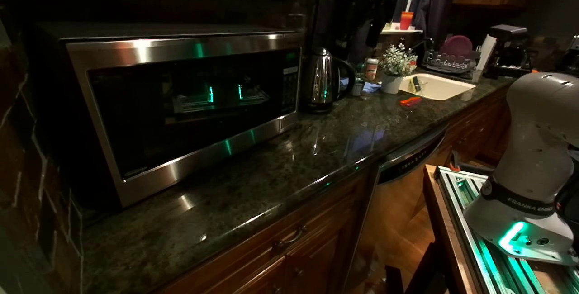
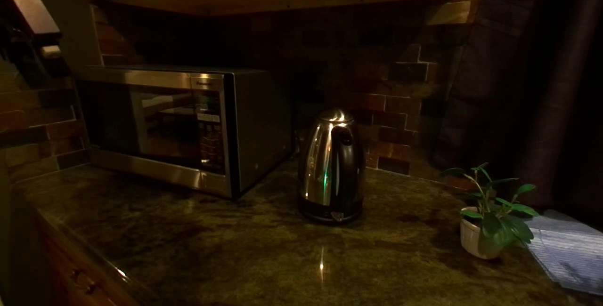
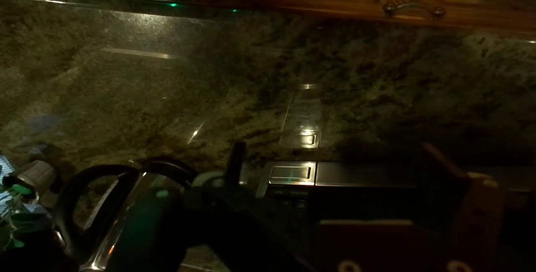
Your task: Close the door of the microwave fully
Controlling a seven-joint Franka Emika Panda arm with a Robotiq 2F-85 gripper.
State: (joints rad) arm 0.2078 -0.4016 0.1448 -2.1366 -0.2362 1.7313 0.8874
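We judge closing all but done: the glass door (image 1: 140, 122) sits flush on the Panasonic microwave (image 2: 259, 129), atop the granite countertop (image 2: 226, 245). Only confirming it latched seems left; our Robotiq gripper (image 3: 333, 150) holds nothing, jaws spread wide

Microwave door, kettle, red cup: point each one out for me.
Microwave door (image 1: 187, 115): in an exterior view, on the middle of its dark glass.
Kettle (image 2: 322, 165): in an exterior view, on its shiny steel body.
Red cup (image 1: 406, 21): in an exterior view, on its side.
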